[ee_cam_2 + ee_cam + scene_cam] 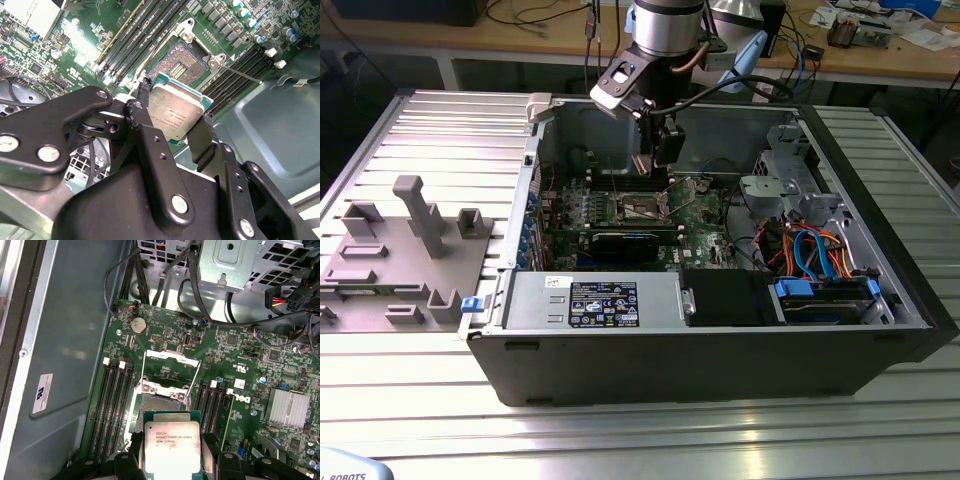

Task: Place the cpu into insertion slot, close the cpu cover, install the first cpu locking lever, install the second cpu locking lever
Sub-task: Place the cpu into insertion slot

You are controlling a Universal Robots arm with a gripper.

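My gripper (pixel 175 102) is shut on the cpu (pixel 175 114), a flat square chip with a dull silver top, held by two opposite edges between black fingers (pixel 200 134). The chip hangs a short way above the insertion slot (pixel 178 62), a dark square socket in the green board, and is set a little to one side of it. In the first wrist view the cpu (pixel 172 447) sits just short of the insertion slot (pixel 160 407). The cpu cover (pixel 170 357) stands swung open at the socket's far edge. In the exterior view the gripper (pixel 663 168) reaches down into the open computer case above the insertion slot (pixel 638 208).
Long black memory slots (pixel 114 405) flank the socket on both sides. A thin metal lever (pixel 239 74) sticks out beside the socket. A drive cage (pixel 778 170) and coloured cables (pixel 810 245) fill the case on the exterior view's right. A grey fixture (pixel 410 250) lies outside it on the exterior view's left.
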